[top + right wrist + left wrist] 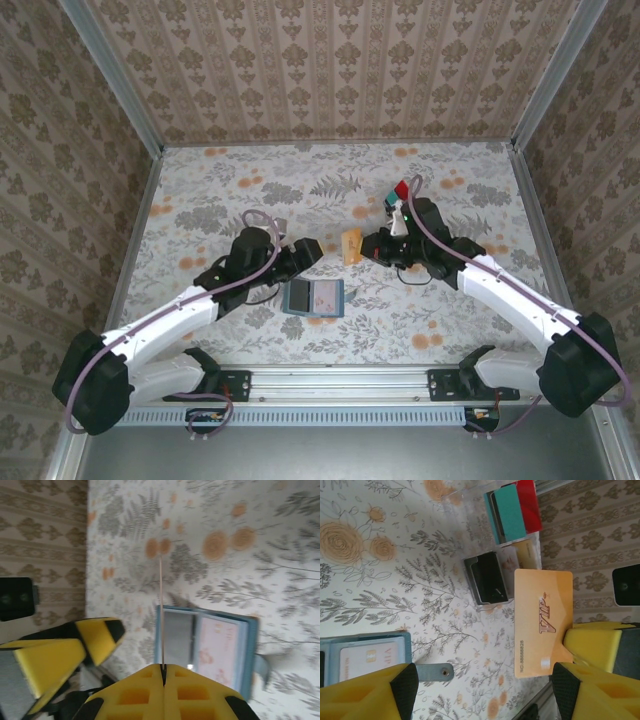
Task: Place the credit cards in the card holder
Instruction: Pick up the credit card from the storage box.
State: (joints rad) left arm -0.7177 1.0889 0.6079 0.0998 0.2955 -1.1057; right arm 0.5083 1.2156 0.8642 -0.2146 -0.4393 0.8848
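The card holder (298, 298) is laid open on the flowered table (220, 200), nearest the arm bases, and a pale card (367, 660) marked "VIP" is seen tucked in one of its pockets. Just beyond it, the left gripper (308, 250) is held with its jaws wide apart and nothing between them. Facing it, the right gripper (368, 245) is pressed together on a long side of an orange card (542, 622), which is kept upright on its edge above the table. "VIP" is printed on it in slanted letters, with a line of small digits along one edge that cannot be read surely. Farthest back, a clear rack (398, 200) is set, in which a teal card (512, 510), a red card (530, 502) and a dark card (487, 577) are stood upright.
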